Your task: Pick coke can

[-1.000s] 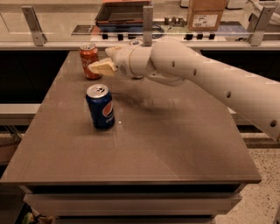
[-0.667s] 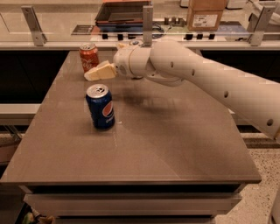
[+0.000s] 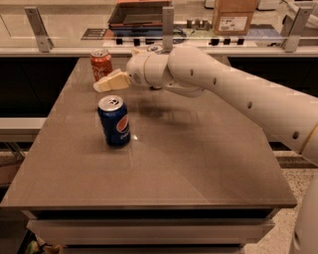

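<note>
Bench point(image 3: 189, 163): wide grey-brown top with a dull sheen, filling most of the view.

Arm point(image 3: 238, 94): thick white tube with small dark dots. It enters from the right edge and reaches across the far half of the bench toward the far left corner, its shadow lying on the top beneath it.

Behind the far edge: a pale counter carrying a dark tray point(image 3: 141, 14) and a cardboard box point(image 3: 233, 15), with grey metal posts point(image 3: 39, 22) standing along it.

Pepsi can point(image 3: 114, 121): blue with a silver top, upright, close to the left edge about midway along it. It stands well apart from the arm and on the near side of the coke can.

Coke can point(image 3: 101, 64): orange-red with white script and a silver top with the tab showing. It stands upright at the far left corner of the bench, and its lower right part is hidden behind the pincer.

Pincer point(image 3: 110, 82): cream-coloured, at the arm's end. It is angled down and to the left, with its tip in front of the coke can's base, toward its near left side. Contact cannot be told, but the pincer is open. Nothing lies between the pincer and the coke can.
</note>
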Tool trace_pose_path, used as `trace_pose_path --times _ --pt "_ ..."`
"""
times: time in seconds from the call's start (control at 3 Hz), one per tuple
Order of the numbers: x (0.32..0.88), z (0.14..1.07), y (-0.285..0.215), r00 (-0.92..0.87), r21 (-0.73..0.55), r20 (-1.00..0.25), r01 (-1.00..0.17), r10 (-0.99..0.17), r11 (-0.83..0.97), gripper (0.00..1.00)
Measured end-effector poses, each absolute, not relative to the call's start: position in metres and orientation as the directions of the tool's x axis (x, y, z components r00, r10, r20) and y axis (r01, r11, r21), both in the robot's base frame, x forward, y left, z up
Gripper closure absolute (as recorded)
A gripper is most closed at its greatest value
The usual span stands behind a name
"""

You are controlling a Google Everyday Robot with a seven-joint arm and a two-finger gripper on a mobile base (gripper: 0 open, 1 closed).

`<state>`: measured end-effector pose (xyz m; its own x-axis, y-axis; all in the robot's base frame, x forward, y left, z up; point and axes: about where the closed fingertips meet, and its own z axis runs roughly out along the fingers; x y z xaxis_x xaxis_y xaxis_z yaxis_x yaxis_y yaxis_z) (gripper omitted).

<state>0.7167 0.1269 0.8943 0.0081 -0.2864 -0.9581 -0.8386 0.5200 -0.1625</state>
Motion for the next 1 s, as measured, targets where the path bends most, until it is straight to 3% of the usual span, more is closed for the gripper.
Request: trace_pose_path --times 1.0 --pt "0.724 0.89 0.161 0.019 -0.147 -0.964 -0.869 -0.266 0.472 0.0"
